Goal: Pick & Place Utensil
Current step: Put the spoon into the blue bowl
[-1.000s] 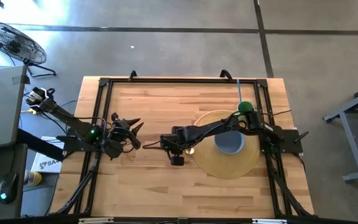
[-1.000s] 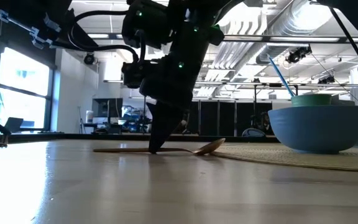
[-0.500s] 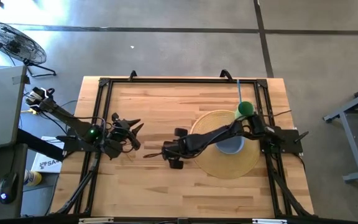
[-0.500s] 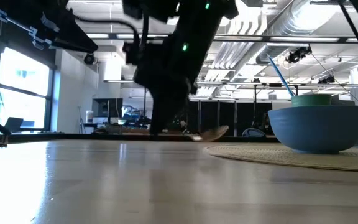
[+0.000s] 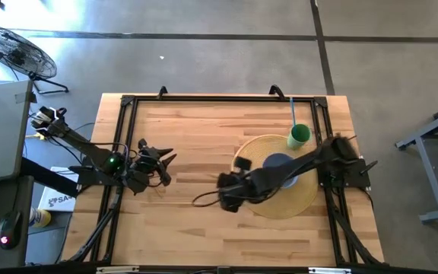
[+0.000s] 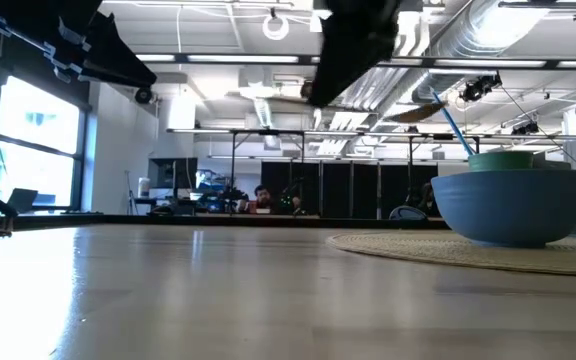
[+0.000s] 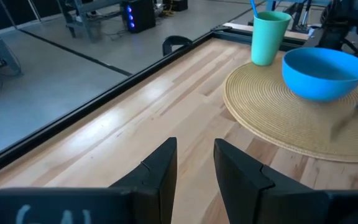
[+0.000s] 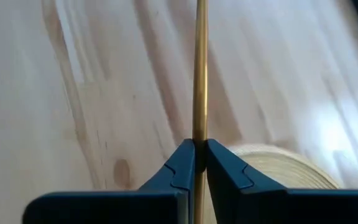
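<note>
Pick done, place pending. Right gripper (image 5: 230, 193) clamped on the gold spoon's handle (image 8: 200, 74), carrying it clear above the table at the woven mat's (image 5: 304, 199) nine o'clock edge. Blue bowl (image 5: 278, 163) on the mat likely the target. Left gripper (image 5: 160, 160) parked at nine o'clock, fingers slightly apart, empty.

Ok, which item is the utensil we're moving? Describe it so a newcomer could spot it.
Start at the round woven mat on the table's right half, which holds the blue bowl. At the mat's left edge the right gripper is shut on a thin gold spoon, lifted off the wood. It is the only slender metal piece; the green cup holds a blue straw.
</note>
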